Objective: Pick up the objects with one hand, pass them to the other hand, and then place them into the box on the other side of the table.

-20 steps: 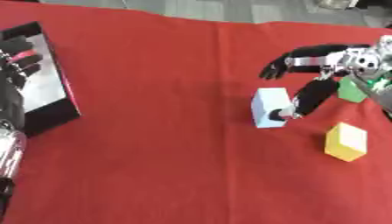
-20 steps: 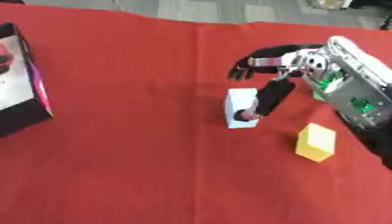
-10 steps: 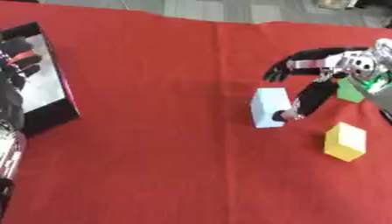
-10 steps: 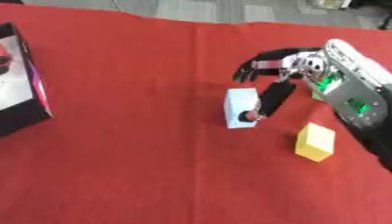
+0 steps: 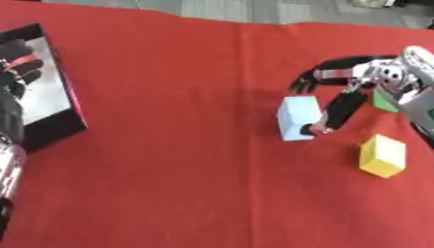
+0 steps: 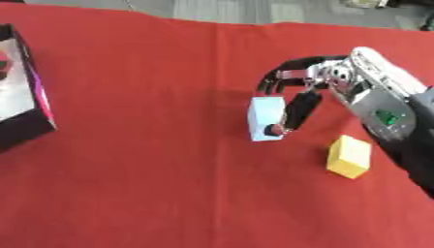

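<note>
The robot's right hand is open around a pale blue block standing on the red tablecloth, thumb on its near side. The block could tip or slip when lifted, well away from the box.

Hidden, cropped and unclear parts

The box is cut off by the left edge in both views, so only its right wall and part of its floor are seen; the red and dark blurs over it are the left hand's fingers. The left hand is partly cropped at the left edge of the left eye view and is blurred, so its fingers cannot be read. The green block is largely hidden behind the right hand. Part of the pale blue block is covered by the thumb. The right forearm is cut by the right edge.
</note>
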`<control>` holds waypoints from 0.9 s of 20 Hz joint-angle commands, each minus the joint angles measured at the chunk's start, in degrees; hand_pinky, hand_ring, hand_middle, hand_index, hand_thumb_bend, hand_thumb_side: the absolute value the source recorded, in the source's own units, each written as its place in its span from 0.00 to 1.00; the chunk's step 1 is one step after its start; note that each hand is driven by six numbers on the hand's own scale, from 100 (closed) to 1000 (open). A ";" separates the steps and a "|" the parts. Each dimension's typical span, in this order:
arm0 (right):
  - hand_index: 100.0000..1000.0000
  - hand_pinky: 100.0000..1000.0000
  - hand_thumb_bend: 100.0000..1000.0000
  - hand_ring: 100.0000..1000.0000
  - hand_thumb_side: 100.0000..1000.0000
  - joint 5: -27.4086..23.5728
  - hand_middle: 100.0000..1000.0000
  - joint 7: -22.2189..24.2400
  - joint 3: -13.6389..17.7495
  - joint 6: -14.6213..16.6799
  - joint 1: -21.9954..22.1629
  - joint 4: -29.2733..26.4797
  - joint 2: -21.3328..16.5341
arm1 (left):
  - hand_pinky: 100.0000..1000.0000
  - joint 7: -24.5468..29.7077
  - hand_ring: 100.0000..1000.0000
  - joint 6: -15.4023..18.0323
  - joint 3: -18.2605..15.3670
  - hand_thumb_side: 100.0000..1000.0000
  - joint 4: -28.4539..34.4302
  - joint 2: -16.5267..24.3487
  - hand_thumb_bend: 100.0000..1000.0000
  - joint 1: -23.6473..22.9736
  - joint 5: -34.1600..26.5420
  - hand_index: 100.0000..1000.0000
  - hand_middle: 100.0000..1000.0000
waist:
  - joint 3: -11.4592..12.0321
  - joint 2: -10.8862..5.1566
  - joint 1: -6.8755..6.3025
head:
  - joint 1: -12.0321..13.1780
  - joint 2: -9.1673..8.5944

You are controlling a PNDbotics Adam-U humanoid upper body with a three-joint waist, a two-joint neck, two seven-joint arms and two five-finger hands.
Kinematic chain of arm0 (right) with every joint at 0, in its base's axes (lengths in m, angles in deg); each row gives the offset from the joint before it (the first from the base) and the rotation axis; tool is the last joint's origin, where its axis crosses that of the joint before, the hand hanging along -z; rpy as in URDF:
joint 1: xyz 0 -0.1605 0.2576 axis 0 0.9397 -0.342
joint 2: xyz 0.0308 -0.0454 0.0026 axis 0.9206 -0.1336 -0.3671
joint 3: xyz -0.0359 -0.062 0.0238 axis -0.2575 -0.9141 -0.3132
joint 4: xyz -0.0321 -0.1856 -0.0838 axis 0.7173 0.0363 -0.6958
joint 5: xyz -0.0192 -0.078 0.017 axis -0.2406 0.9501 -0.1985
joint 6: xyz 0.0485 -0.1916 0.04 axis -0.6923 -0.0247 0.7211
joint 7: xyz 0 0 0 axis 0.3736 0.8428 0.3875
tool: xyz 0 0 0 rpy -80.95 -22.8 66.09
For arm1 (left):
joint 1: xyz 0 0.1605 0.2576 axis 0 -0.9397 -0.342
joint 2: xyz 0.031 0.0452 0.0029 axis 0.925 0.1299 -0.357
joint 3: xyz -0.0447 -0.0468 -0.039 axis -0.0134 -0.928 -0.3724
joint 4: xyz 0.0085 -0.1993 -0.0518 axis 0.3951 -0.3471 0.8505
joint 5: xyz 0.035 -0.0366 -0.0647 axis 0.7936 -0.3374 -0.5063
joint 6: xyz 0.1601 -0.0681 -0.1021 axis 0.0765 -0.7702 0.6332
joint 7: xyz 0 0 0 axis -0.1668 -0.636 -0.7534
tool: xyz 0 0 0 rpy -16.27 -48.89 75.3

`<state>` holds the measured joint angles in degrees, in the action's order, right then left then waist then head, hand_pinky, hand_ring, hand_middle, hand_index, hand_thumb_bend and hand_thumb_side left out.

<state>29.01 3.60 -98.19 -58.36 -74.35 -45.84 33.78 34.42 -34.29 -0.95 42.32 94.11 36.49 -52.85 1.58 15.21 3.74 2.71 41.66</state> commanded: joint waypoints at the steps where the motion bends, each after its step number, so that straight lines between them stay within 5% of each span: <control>1: 0.90 0.96 0.36 0.88 0.15 0.55 0.83 0.78 1.02 -0.19 -0.74 0.39 -0.51 | 0.82 0.02 0.70 -0.08 -0.27 0.94 1.27 0.88 0.10 0.73 -0.14 0.76 0.70 | 0.11 0.08 -1.11 | -0.31 -0.39; 18: 0.88 0.96 0.35 0.87 0.10 2.42 0.82 0.78 1.44 0.49 -0.42 3.08 0.05 | 0.82 0.34 0.70 -0.38 0.08 0.95 1.29 0.72 0.10 0.99 -0.19 0.76 0.70 | 0.37 0.39 -1.32 | -0.74 -0.78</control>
<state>31.12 3.69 -97.50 -57.50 -73.89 -42.50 34.68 34.70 -34.58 -0.87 42.35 94.08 36.90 -52.90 1.90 15.67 3.41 2.13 41.62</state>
